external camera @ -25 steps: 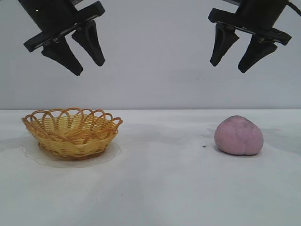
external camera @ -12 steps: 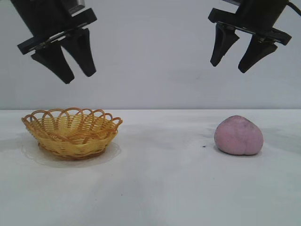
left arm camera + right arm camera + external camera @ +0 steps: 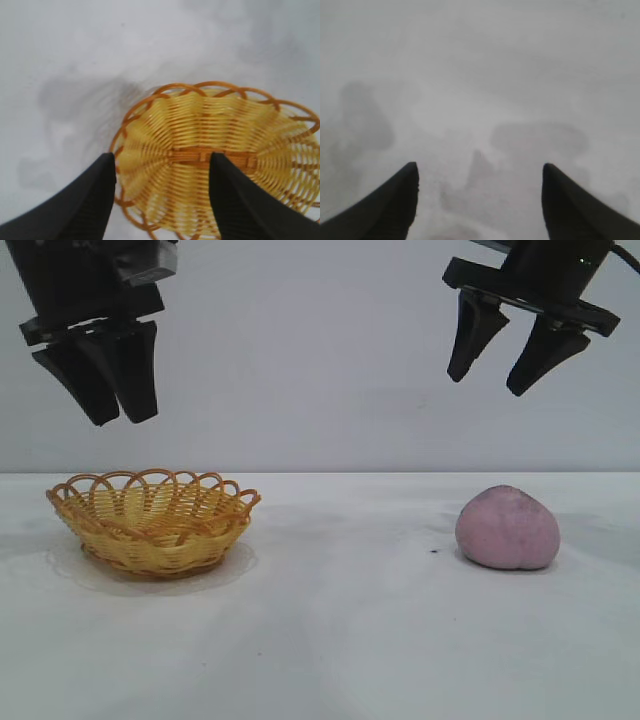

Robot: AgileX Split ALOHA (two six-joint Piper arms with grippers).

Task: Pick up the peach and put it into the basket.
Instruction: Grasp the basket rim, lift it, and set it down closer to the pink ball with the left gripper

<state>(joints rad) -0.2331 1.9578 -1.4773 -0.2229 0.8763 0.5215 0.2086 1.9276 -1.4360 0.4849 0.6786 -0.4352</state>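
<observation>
On the white table [image 3: 340,640], the peach [image 3: 507,528] is seen well apart from the basket [image 3: 152,520]. The left gripper [image 3: 110,420] is held above the basket and the right gripper [image 3: 487,385] above the peach, both with fingers apart and empty.

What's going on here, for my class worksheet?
Two robot arms hang over a white table, and neither holds anything. The peach sits on the table at the right, untouched, below the right gripper, which is open. The basket stands empty at the left, with the left gripper open above it. The peach has not been picked up yet.
</observation>
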